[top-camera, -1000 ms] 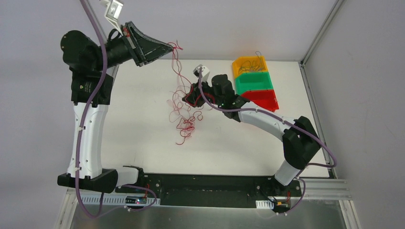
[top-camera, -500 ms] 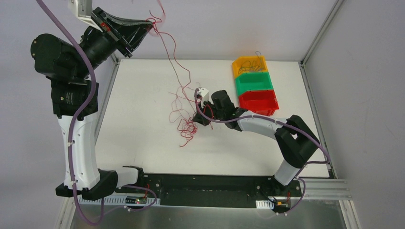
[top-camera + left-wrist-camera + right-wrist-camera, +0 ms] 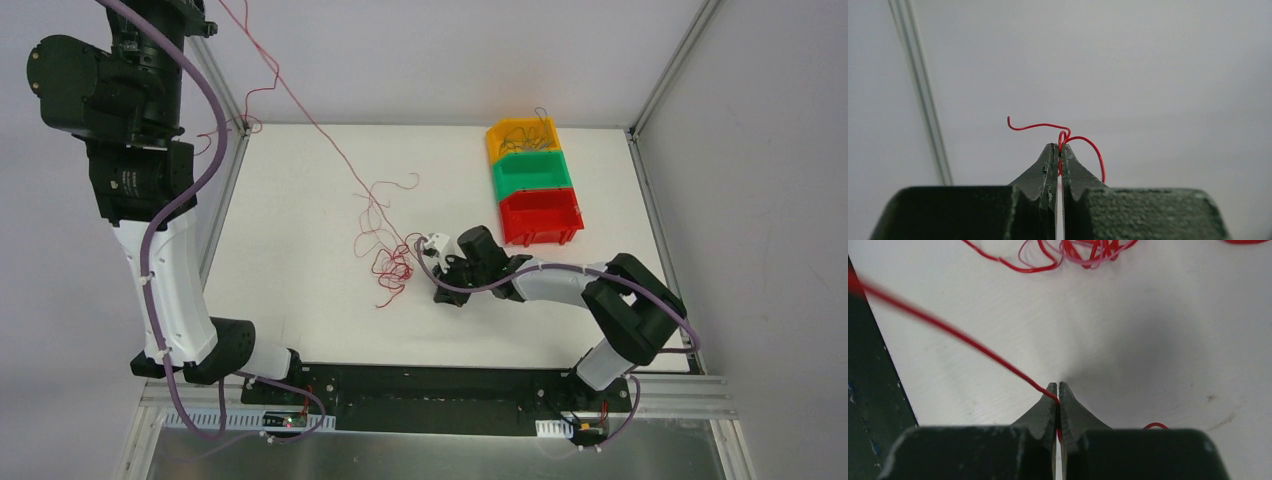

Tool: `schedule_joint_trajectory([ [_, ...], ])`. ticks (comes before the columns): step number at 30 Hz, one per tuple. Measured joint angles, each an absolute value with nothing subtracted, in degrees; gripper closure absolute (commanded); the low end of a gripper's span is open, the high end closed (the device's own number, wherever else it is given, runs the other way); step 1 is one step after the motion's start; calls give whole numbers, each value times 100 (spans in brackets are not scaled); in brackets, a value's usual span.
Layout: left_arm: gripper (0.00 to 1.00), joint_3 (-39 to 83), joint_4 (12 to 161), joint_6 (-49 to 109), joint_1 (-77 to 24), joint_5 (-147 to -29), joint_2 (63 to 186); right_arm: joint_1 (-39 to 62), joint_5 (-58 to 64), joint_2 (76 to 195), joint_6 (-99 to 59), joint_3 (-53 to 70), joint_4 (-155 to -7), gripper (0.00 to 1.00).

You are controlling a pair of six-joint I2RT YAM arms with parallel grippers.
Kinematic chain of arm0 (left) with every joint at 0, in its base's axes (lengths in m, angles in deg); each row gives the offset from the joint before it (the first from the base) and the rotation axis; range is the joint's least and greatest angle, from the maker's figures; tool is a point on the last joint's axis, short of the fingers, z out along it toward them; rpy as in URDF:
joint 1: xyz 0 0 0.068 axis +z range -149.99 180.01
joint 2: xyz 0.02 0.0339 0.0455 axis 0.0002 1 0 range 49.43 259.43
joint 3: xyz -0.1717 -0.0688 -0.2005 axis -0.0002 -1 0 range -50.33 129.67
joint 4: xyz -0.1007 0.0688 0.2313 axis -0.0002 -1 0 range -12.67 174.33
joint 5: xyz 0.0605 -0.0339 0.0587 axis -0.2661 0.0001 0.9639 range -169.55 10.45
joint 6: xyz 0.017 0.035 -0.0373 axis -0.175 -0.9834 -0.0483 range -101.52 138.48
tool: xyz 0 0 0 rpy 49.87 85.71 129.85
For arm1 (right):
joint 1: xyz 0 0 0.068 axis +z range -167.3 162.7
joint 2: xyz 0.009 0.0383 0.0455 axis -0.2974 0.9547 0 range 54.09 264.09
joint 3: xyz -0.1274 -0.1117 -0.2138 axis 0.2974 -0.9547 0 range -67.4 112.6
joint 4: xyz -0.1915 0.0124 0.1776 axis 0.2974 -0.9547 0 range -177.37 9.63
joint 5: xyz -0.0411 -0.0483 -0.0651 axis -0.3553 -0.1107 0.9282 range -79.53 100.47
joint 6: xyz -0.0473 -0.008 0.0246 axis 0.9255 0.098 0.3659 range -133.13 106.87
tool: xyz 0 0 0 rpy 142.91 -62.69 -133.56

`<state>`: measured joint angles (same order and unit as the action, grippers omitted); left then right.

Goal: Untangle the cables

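Up and away has gone the left arm [image 3: 135, 180] since a second ago, its tip now past the top edge of the overhead view, while the right arm [image 3: 560, 282] has pulled in toward the bases and sunk low over the worktop [image 3: 290, 210]. Both are plainly in the drawing-out step. The left hand [image 3: 1059, 148] is closed tight on one red strand [image 3: 1035, 125], a short curl of which pokes beyond the tips. The right hand [image 3: 1058, 386] is likewise pinched shut on a red wire just above the surface. From the left hand's height the strand runs down taut past the knot of cables [image 3: 392, 265] to the right hand's fingertips. The next move likely calls for a steady further pull with the right hand letting go to grip afresh, slow enough that the loops slip, not cinch. At the far right stand three bins touching in a row. The orange bin [image 3: 505, 135] holds a few thin wires, while the green bin [image 3: 530, 185] and the red bin [image 3: 545, 225] show none.
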<state>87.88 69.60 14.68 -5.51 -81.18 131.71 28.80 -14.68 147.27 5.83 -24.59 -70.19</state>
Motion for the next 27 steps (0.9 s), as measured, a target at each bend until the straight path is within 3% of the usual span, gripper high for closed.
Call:
schedule_joint_trajectory([
  [11, 100, 8380, 7076, 1117, -360, -7552, 13477, 2880, -1577, 14085, 1057, -2754, -7533, 100],
  [12, 100, 8318, 7039, 1204, -360, -7622, 13464, 2880, -1577, 14050, 1059, -2750, -7587, 95],
  [14, 100, 7975, 6952, 1514, -312, -7941, 13326, 2870, -1584, 13958, 1046, -2695, -7756, 51],
  [15, 100, 7750, 6886, 1674, -286, -8149, 13221, 2867, -1601, 13906, 1005, -2614, -7904, 39],
  [19, 100, 6605, 6759, 2513, -249, -9436, 12660, 2859, -1708, 13656, 876, -1869, -8492, 31],
  [27, 100, 4718, 7380, 4443, -251, -11864, 11934, 2854, -2001, 12747, 332, -337, -8626, 31],
])
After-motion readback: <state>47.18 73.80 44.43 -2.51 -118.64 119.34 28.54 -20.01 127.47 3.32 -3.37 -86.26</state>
